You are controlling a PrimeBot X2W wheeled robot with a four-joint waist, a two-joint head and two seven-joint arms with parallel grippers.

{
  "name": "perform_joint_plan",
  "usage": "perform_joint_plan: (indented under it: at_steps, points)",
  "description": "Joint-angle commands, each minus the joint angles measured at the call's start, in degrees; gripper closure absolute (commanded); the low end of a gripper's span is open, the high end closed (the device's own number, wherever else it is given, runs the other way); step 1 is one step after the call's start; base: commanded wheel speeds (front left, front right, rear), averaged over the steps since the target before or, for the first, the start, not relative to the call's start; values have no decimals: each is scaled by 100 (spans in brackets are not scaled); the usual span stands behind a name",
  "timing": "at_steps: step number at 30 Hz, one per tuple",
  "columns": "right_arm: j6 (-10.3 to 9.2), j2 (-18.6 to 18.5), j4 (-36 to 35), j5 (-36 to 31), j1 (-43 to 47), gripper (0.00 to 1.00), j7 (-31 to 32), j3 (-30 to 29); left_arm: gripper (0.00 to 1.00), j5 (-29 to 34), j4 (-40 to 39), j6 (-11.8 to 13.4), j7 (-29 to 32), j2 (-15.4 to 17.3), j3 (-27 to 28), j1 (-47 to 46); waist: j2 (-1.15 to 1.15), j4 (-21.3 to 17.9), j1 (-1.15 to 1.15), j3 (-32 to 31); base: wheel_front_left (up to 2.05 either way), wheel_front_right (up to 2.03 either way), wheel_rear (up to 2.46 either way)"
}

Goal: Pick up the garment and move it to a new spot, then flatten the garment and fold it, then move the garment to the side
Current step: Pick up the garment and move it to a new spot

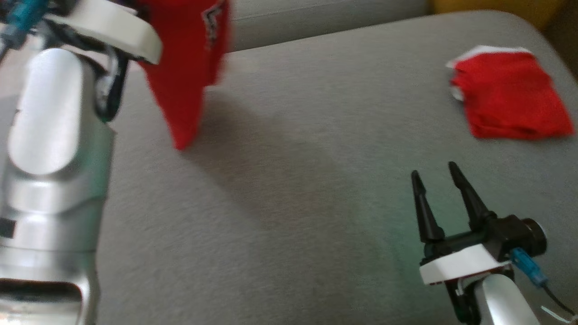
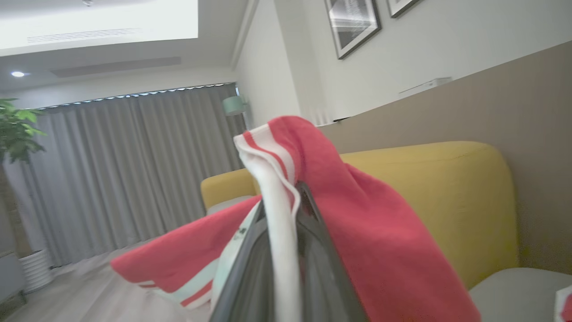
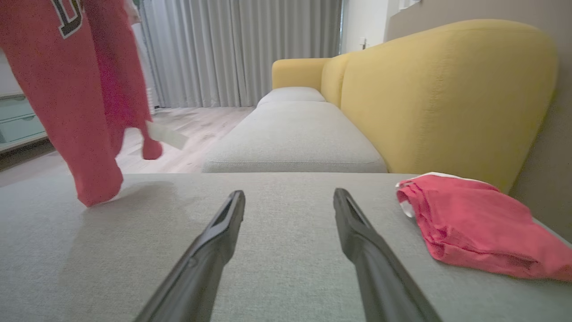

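Overhead, the red garment (image 1: 185, 67) is held up by the left gripper (image 2: 283, 201), whose fingers are pressed almost together on a white-and-red striped edge of the cloth (best seen in the left wrist view). The garment is seen hanging in a narrowing drape over the left part of the grey cushion (image 1: 293, 180), its lowest point down near the surface; whether contact is made cannot be told. The right gripper (image 1: 433, 171) is held low over the cushion's near right part, its fingers spread wide with nothing between them. A second red garment (image 1: 510, 97), folded, is laid at the cushion's far right, beside the yellow backrest (image 3: 447, 89), well apart from the hanging one.
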Motion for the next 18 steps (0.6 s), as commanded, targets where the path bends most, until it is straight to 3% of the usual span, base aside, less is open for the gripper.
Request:
perform_joint_plan:
  at_steps: [1,7,12,17,18]
  points:
    - [-4,49,-187,62,-276,0,-14,219,100,-29,-254,-13,25,112,43,-149,0,-587,1,39,0,0,0]
    - [-4,77,-229,181,-472,0,-14,483,100,-73,-43,-22,-179,-25,-328,303,0,-990,1,332,0,0,0]
    - [-4,81,-257,481,-538,0,-14,683,100,97,572,-29,-1012,-99,-931,1091,0,-1174,1,617,0,0,0]
    - [-4,82,-205,637,-501,0,-14,606,100,166,1381,10,-1567,-390,-1300,1895,0,-1103,1,728,0,0,0]
    - [-4,82,-197,656,-489,0,-14,578,86,152,1489,24,-1601,-448,-1327,2003,0,-1053,1,723,0,0,0]
